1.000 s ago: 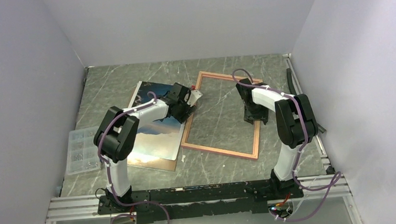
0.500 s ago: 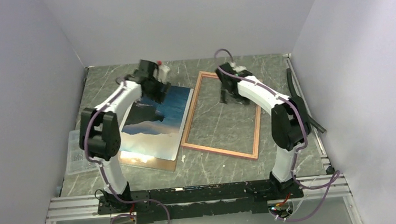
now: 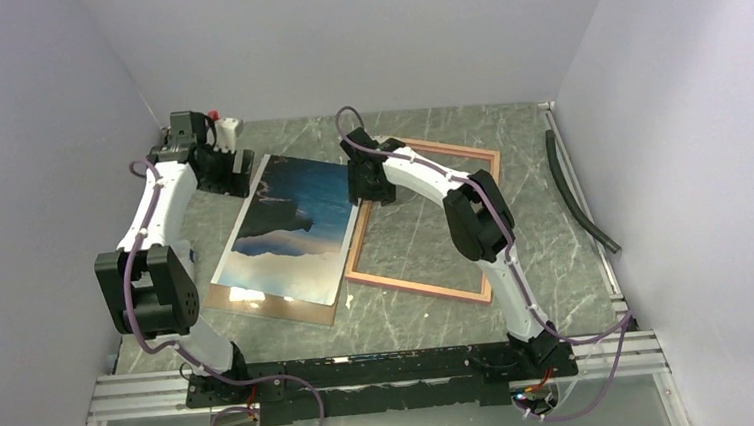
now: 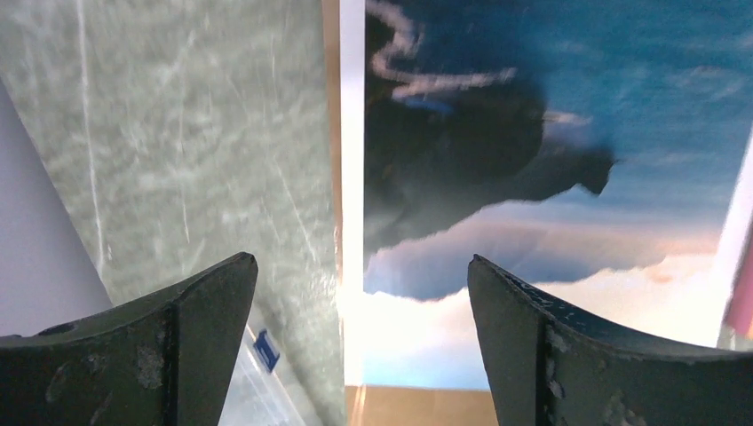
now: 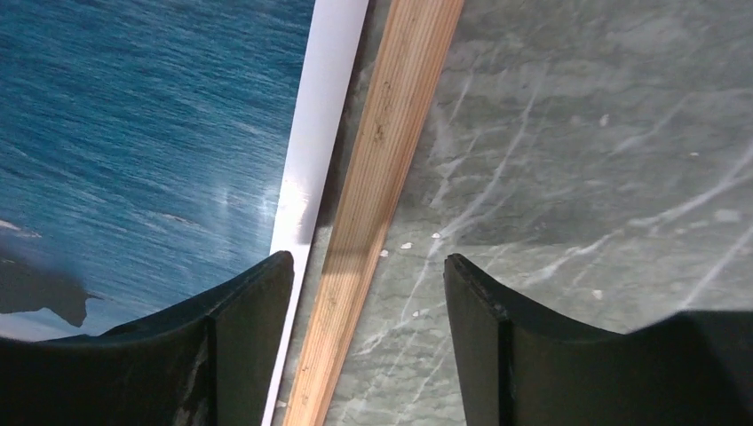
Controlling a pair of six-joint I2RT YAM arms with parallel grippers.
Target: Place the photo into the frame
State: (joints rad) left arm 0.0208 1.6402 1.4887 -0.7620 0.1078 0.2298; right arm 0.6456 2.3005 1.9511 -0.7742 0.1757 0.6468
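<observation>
Our right end effector (image 5: 364, 271) hovers, jaws apart, over the left rail of the frame (image 5: 391, 177); the photo (image 5: 133, 133) lies just left of it (long edges parallel), with the left end effector (image 4: 362, 266), also apart, above its outer edge

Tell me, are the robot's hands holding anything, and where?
Nothing is held. The left gripper is open above the photo; the right gripper is open above the frame.
</observation>
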